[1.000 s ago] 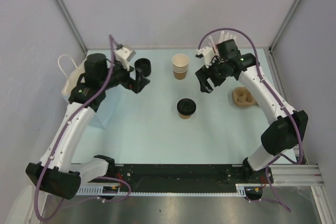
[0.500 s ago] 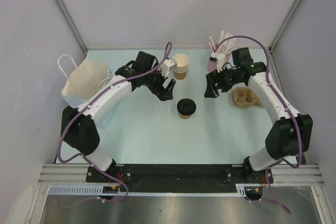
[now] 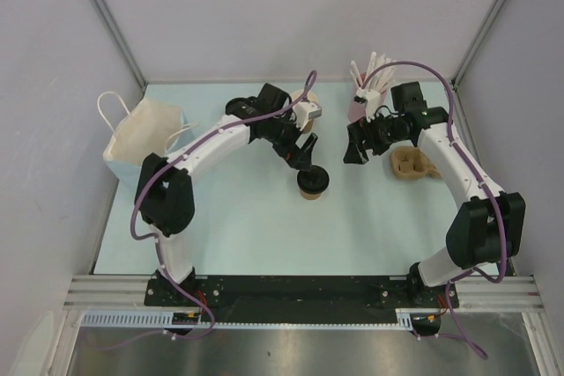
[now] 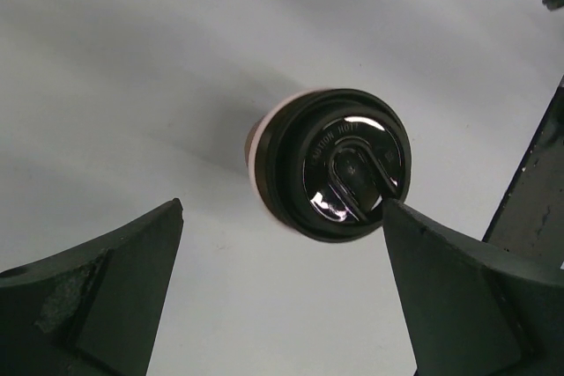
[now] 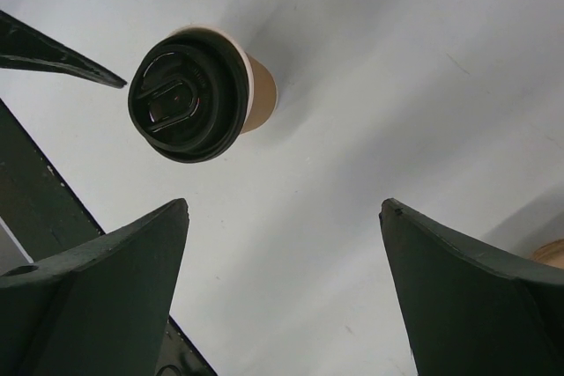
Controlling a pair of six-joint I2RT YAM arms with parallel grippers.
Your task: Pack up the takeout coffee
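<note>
The takeout coffee, a small brown paper cup with a black lid, stands upright mid-table. My left gripper hovers just behind and above it, open. In the left wrist view the lid sits ahead of the two spread fingertips, with the left gripper holding nothing. My right gripper is open to the right of the cup and apart from it. In the right wrist view the cup lies beyond and left of the empty right gripper.
A white paper bag with handles stands at the far left. A pink cup of white sticks is behind the right gripper. A brown cup carrier lies to its right. The left wrist covers most of the lidless cup stack.
My left arm has swung from the bag side to the right and now hangs over the coffee. The right gripper shifted slightly right and then held still.
</note>
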